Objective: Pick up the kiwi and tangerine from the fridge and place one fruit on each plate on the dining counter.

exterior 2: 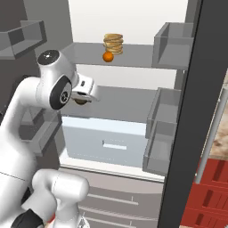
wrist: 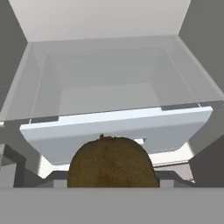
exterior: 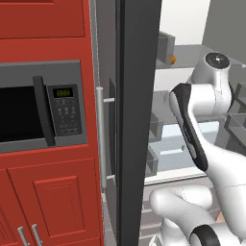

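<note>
The fridge point(exterior 2: 133, 107) stands open, its dark grey door point(exterior: 137, 120) edge-on in the left base view. On the upper glass shelf rests the tangerine point(exterior 2: 107, 57), a small orange ball, also peeking past the door point(exterior: 173, 59). My gripper point(exterior 2: 81, 99) hangs over the middle shelf, in front of the fridge's left side, shut on the kiwi point(exterior 2: 80, 101). In the hand view the brown kiwi point(wrist: 111, 164) sits large at the bottom middle and hides my fingertips. The plates and the dining counter are out of view.
A stack of flat tan rounds point(exterior 2: 113, 43) stands right behind the tangerine. A pale drawer point(wrist: 118, 127) lies under the middle shelf. Grey door bins point(exterior 2: 171, 44) line the right side. A microwave point(exterior: 43, 105) in red cabinets sits left of the fridge door.
</note>
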